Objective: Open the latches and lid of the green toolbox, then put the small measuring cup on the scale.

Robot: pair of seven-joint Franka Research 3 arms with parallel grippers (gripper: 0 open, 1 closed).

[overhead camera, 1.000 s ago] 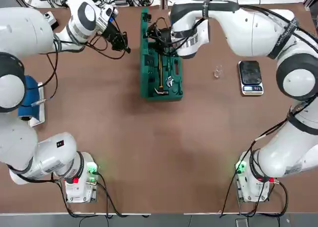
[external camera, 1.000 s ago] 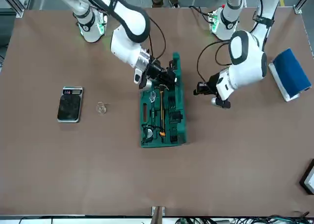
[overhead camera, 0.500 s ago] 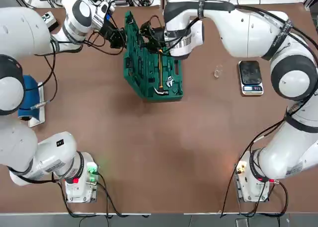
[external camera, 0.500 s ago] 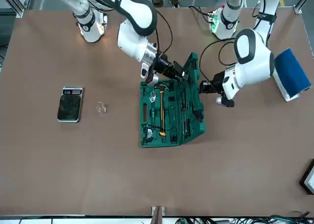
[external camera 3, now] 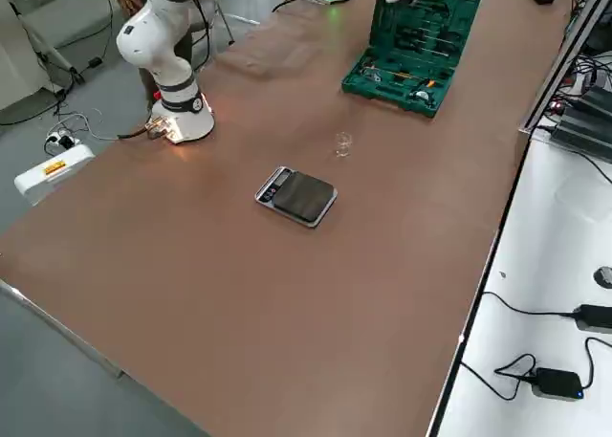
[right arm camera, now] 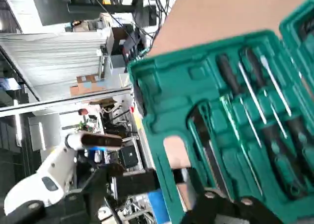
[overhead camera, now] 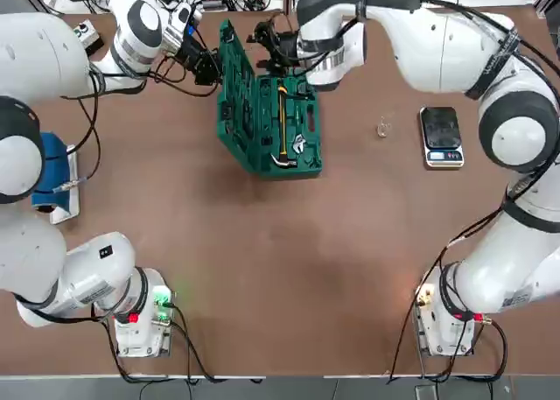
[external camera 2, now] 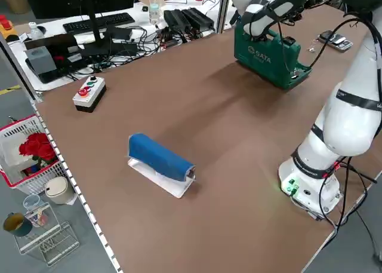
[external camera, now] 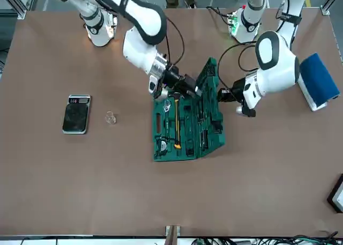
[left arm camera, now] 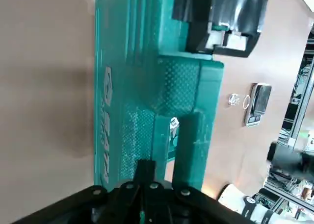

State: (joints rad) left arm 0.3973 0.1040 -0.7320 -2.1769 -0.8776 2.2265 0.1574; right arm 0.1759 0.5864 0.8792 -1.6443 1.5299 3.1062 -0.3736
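The green toolbox (overhead camera: 296, 129) lies open, with hand tools showing in its tray (external camera: 174, 128). Its lid (overhead camera: 234, 94) stands tilted up on the left-arm side, with the white logo on its outside (left arm camera: 105, 131). I cannot make out the latches. My left gripper (overhead camera: 213, 70) is shut just behind the lid's outer face, at its handle end. My right gripper (overhead camera: 266, 46) hangs open over the toolbox's far end with nothing between its fingers. The small measuring cup (overhead camera: 383, 127) stands upright on the table between the toolbox and the scale (overhead camera: 440, 136). The scale's platform (external camera 3: 304, 196) is bare.
A blue object on a white base (external camera 2: 160, 158) lies near the table's left edge. A grey box with coloured buttons (external camera 2: 89, 92) sits at the far left corner. Cables and desks run along the far edge. Bare brown table (overhead camera: 289, 269) stretches toward the arms' bases.
The lid swung from nearly upright to leaning over toward the left arm. The left gripper barely moved. The right gripper has drawn off the lid's edge and opened.
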